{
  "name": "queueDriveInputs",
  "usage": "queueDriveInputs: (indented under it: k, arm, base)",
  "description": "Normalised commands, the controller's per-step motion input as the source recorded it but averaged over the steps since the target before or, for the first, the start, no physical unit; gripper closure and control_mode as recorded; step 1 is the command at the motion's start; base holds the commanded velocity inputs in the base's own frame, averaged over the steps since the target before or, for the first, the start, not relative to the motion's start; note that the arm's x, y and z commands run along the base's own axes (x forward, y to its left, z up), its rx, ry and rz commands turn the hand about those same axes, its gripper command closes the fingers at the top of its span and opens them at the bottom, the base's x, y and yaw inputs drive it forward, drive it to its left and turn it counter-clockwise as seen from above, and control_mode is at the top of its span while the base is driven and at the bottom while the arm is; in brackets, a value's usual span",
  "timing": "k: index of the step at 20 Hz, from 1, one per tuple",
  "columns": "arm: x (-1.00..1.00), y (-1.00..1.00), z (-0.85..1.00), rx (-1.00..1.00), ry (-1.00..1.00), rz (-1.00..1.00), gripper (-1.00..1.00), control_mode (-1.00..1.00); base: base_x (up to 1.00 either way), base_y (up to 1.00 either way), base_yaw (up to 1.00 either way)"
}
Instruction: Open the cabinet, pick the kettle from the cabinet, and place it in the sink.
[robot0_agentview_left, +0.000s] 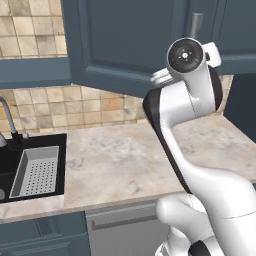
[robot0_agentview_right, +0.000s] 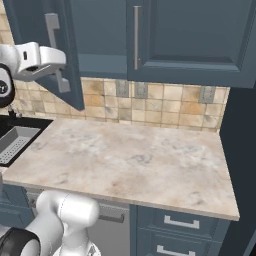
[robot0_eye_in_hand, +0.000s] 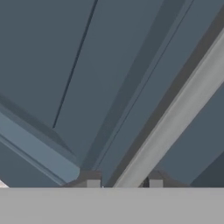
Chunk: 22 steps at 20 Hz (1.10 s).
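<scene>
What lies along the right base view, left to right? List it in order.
Sink → gripper at the swung-open cabinet door → closed door's vertical bar handle → wall outlets on the tile backsplash → dark tall panel at the right edge.

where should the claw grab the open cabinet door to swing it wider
On its long vertical bar handle, which stands off the cabinet door panel. Come at it from the door's front face, one fingertip each side of the bar. The claw already straddles the bar that way, apparently closed on it.
</scene>
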Motion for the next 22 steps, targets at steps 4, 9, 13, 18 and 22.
queueDriveInputs:
  k: [4,9,13,18,22]
  arm:
    - [-0.37,0.44,0.0,0.0,0.0,-0.11,1.0,-1.0]
    - [-0.36,0.44,0.0,0.0,-0.01,-0.1,1.0,-1.0]
    - [-0.34,0.43,0.0,0.0,0.0,-0.08,1.0,-1.0]
    - [-0.31,0.43,0.0,0.0,0.0,-0.08,1.0,-1.0]
    - [-0.27,0.43,-0.02,0.01,0.0,-0.06,1.0,-1.0]
  base:
    - [0.0,0.0,0.0]
    - [0.0,0.0,0.0]
    - [0.0,0.0,0.0]
    - [0.0,0.0,0.0]
    - [0.0,0.0,0.0]
